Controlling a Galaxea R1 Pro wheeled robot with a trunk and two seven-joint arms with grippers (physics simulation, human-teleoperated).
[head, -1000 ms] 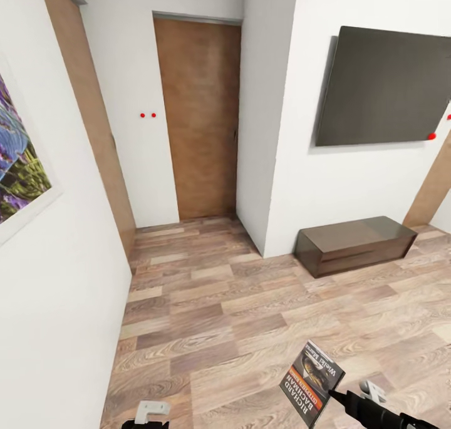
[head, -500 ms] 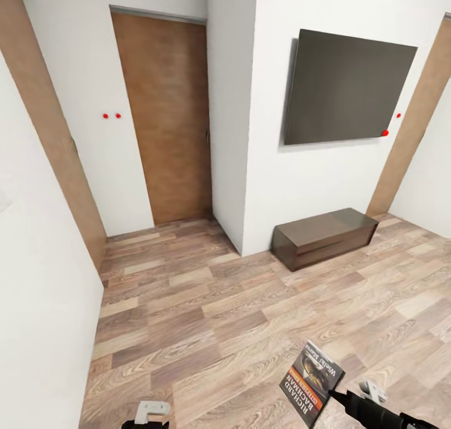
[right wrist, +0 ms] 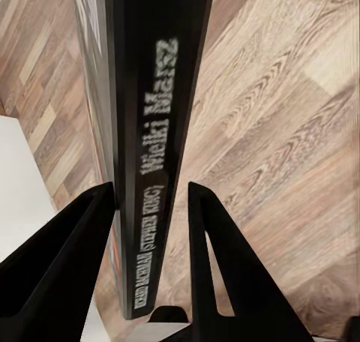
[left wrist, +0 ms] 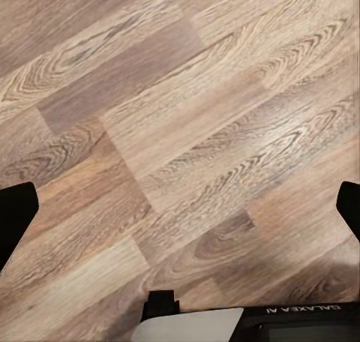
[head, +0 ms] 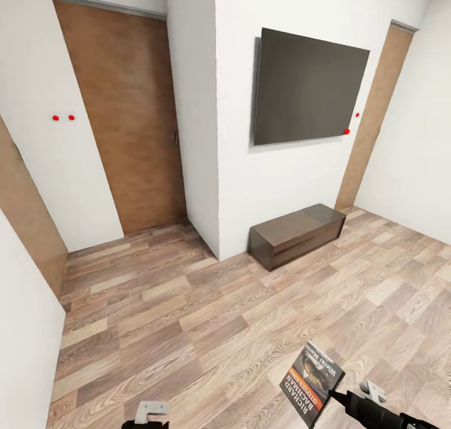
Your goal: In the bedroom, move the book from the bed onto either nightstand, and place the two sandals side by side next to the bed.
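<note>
In the head view the book (head: 312, 383) stood out from the right gripper (head: 333, 394) near the lower edge, held partway along its long spine edge, its long axis running up past the jaws over the wood floor (head: 188, 316), cover tilted toward the camera. Ahead lay a brown door (head: 125, 116), a dark wall screen (head: 307, 87) and, below it against the wall, a low dark cabinet (head: 297, 235); whether that piece was a nightstand could not be told, and it lay forward and slightly left of the book, well apart. The left gripper (head: 149, 415) hung empty at the bottom edge, farther from the book than the right. In the left wrist view the left gripper (left wrist: 180, 214) had its jaws wide apart, with bare floor planks (left wrist: 187, 132) between them. In the right wrist view the right gripper (right wrist: 150, 207) had its jaws closed narrowly on the book (right wrist: 154, 117), seen edge-on: the spine ran up between the fingers (right wrist: 206, 244), one finger on each cover. My reading was that the carrying arm was already the right one, and the placing hung on finding a nightstand.
</note>
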